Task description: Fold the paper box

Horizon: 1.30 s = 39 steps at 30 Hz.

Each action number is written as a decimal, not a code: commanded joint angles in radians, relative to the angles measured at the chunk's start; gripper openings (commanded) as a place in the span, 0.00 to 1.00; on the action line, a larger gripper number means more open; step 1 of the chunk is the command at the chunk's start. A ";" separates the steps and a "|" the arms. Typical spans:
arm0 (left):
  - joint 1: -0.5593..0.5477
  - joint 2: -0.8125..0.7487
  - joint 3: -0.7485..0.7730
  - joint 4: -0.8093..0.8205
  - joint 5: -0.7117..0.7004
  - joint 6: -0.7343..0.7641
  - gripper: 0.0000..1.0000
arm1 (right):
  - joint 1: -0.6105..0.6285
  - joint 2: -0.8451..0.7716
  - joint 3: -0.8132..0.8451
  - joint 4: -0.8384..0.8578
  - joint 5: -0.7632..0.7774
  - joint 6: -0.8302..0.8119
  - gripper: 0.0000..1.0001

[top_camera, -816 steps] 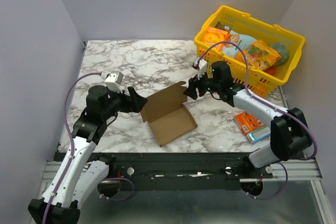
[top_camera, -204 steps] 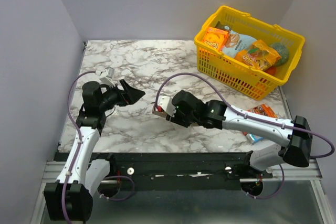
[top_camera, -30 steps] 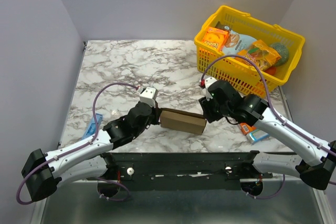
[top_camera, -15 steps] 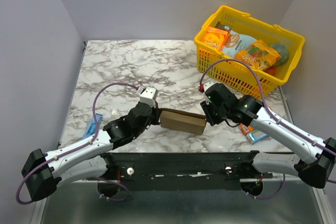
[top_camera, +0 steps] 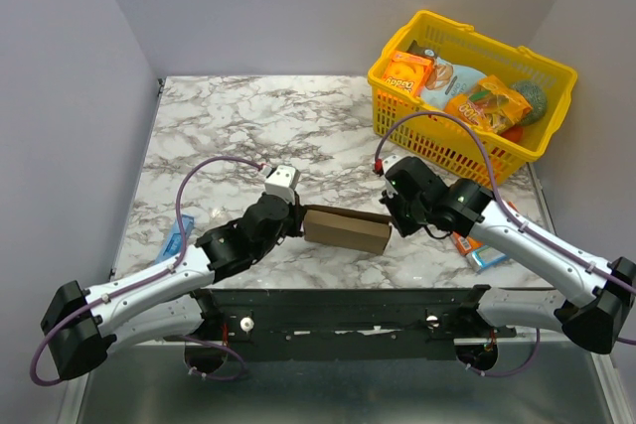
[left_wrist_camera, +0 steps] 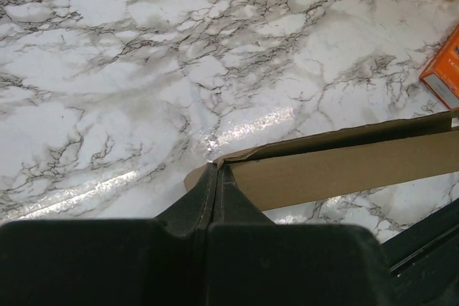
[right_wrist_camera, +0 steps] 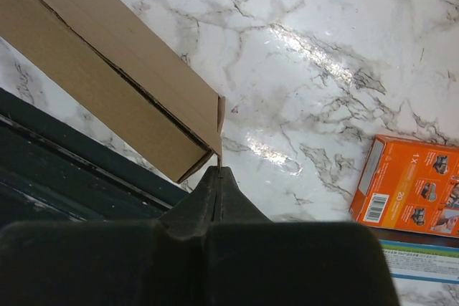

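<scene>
Your right claw (right_wrist_camera: 217, 170) has just snapped closed: a second ago its fingers stood roughly half spread, and now they are pressed together, with the tip right against the end flap of the paper box (right_wrist_camera: 107, 69). You cannot tell from the wrist view whether a sliver of card is caught between them or the tip merely butts the flap's edge. The left claw (left_wrist_camera: 215, 170) has not changed; its fingers stay pressed together, touching the opposite end corner of the box, which runs away from that tip to the right. Seen from above, the box (top_camera: 346, 229) is held up off the table (top_camera: 248, 126) directly between the two claws, already closed into a long, low shape, and it has not shifted over the last second. An orange snack box (right_wrist_camera: 412, 184) lies well off to the right of the right claw, clear of the work. By the look of it the folding is nearly done, and this closing reads as a final tuck or squeeze on the end flap.
</scene>
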 commanded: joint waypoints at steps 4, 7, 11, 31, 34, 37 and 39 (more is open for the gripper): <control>-0.028 0.053 -0.014 -0.176 -0.013 -0.014 0.00 | -0.006 0.016 0.025 0.068 -0.085 0.084 0.01; -0.037 0.063 -0.004 -0.187 -0.026 -0.016 0.00 | -0.006 0.024 0.033 0.074 -0.092 0.123 0.01; -0.048 0.069 0.000 -0.195 -0.034 -0.020 0.00 | -0.004 0.026 0.039 0.099 -0.118 0.180 0.01; -0.062 0.080 0.006 -0.189 -0.048 -0.031 0.00 | -0.015 0.003 -0.031 0.169 -0.162 0.268 0.01; -0.062 0.080 0.005 -0.189 -0.051 -0.042 0.00 | -0.016 -0.008 -0.079 0.169 -0.161 0.277 0.01; -0.063 0.078 -0.006 -0.175 -0.048 -0.045 0.00 | -0.016 -0.022 -0.122 0.178 -0.162 0.288 0.01; -0.063 0.080 -0.010 -0.169 -0.046 -0.046 0.00 | -0.015 -0.030 -0.146 0.185 -0.162 0.297 0.01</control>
